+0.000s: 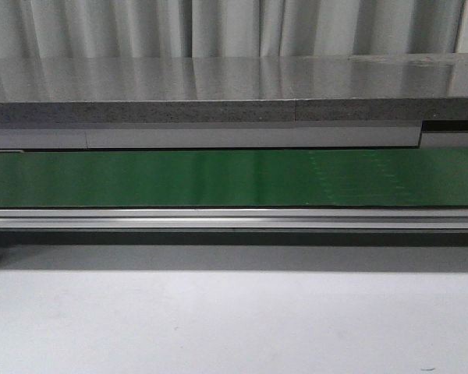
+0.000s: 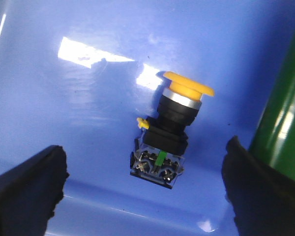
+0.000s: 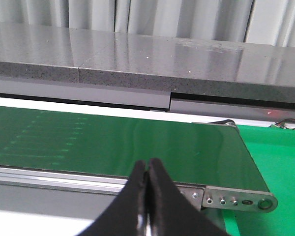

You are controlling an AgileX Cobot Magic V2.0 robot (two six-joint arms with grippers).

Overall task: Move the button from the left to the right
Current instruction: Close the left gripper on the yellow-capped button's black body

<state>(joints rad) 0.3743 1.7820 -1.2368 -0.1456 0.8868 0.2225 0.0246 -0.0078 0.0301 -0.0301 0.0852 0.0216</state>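
Note:
The button (image 2: 173,129) lies on its side on the floor of a blue bin (image 2: 78,98) in the left wrist view, its yellow-orange mushroom cap pointing away from the fingers and its black body with clear contact block toward them. My left gripper (image 2: 146,189) is open, its black fingertips (image 2: 27,182) spread wide on either side of the button and not touching it. In the right wrist view my right gripper (image 3: 147,169) is shut with nothing between its fingers, hovering in front of the green conveyor belt (image 3: 113,142). Neither gripper nor the button appears in the front view.
The green conveyor belt (image 1: 234,178) with its metal rail (image 1: 234,218) runs across the front view, a grey stone counter (image 1: 234,93) behind it. The belt's end roller bracket (image 3: 241,200) and a green mat (image 3: 280,162) lie to one side. A green edge (image 2: 285,108) borders the bin.

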